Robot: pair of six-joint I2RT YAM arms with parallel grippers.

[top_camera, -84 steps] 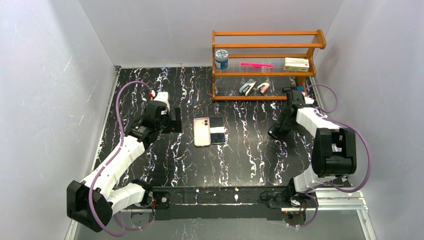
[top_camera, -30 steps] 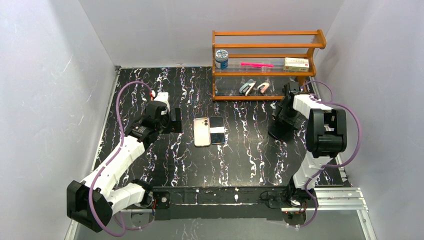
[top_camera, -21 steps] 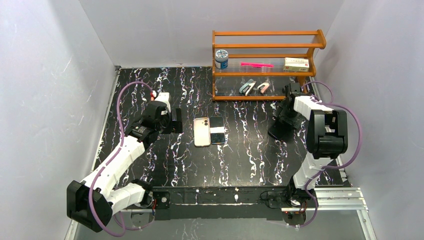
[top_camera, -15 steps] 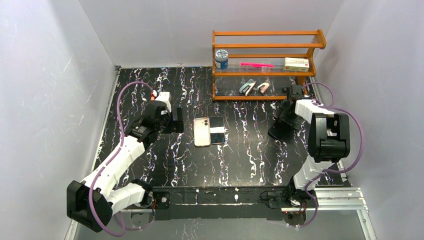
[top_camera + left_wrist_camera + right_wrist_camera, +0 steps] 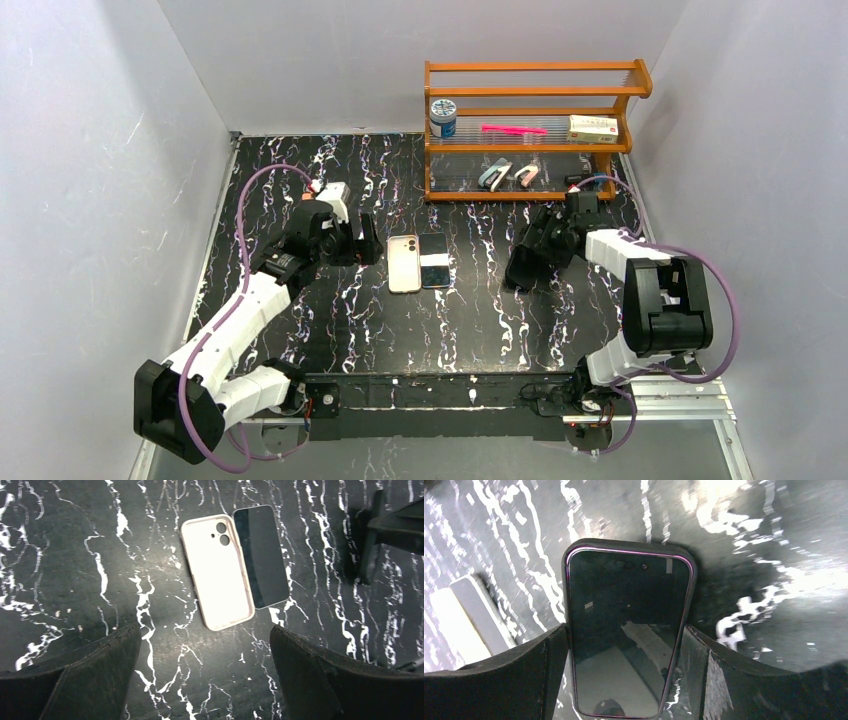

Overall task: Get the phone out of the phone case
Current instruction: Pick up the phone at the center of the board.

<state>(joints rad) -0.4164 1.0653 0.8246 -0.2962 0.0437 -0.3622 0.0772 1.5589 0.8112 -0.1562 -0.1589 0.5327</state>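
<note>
1. The black glass-fronted phone [image 5: 626,625] appears in the right wrist view, seated in its dark rounded-corner case [image 5: 629,543], probably of soft plastic, with the screen towards the camera. It is held up over the black white-veined table [image 5: 480,320], right of the middle. Whether its far end touches the table cannot be told.
2. It is gripped by the right pincer [image 5: 522,264]. The two fingers are pressed on the long sides of the case, closed only to its width.
3. The left pincer [image 5: 204,645] is spread wide and nothing is in it. It hangs above a cream-coloured empty plastic case [image 5: 216,575] and a bare black phone [image 5: 261,555], which lie side by side, touching, in the middle of the table.
4. The step in hand is judged to be the bringing of the cased phone towards the left pincer — the phone is not yet freed.
5. To do it well, the grip should be taken on the case alone, so that one corner is left free.
6. That corner should be peeled back by the left fingers and the phone pushed out from behind — not pulled by its glass.
7. The work is better done low above the table, since the phone may come out suddenly.
</note>
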